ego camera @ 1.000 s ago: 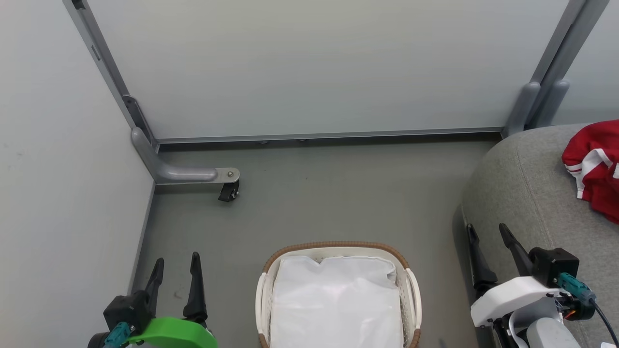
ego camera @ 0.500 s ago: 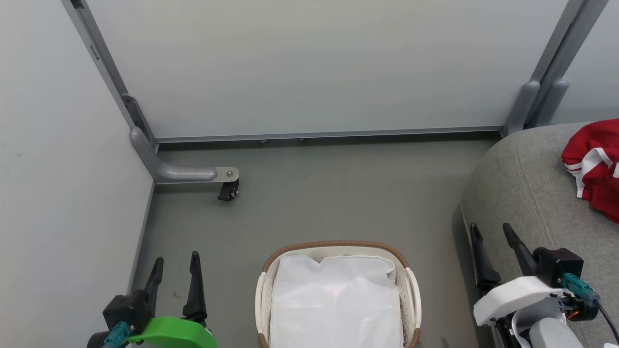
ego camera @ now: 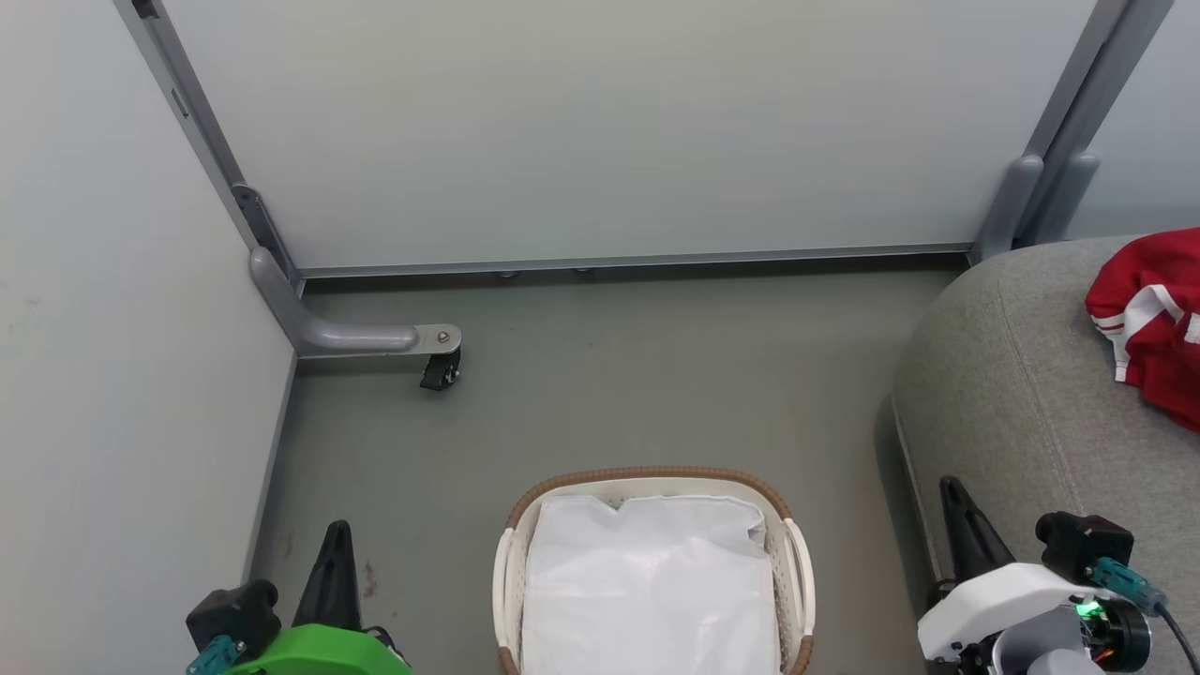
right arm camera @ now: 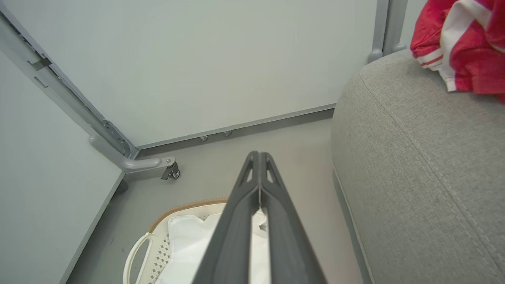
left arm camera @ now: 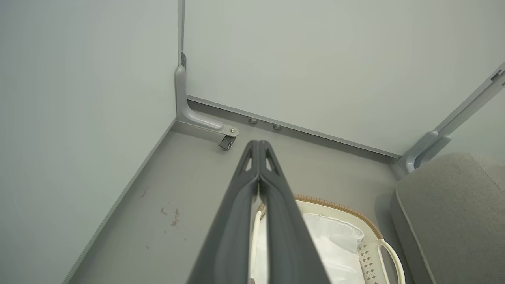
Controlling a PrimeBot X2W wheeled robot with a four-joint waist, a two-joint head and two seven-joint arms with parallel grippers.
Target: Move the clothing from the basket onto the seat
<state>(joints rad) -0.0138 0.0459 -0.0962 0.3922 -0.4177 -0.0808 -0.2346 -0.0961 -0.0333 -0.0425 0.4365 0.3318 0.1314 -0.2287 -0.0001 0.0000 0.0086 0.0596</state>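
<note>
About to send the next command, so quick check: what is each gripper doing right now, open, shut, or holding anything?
Left gripper: closed, fingers pressed together, holding nothing.
Right gripper: closed, fingers pressed together, holding nothing.

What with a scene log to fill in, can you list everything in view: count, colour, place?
clothing: one heap, red with white stripes, on the seat, far right.
basket: one, cream with brown rim, on the floor, bottom centre.
liner: one, white, inside the basket.
seat: one, grey, right side.
floor: grey, under the basket.
partition panels: several, pale grey, behind and left.
caster: one, black on a grey bracket, left corner.
left arm: green cover, lower left; dark jaws shut, empty.
right arm: white cover, lower right by the seat; dark jaws shut, empty.
</note>
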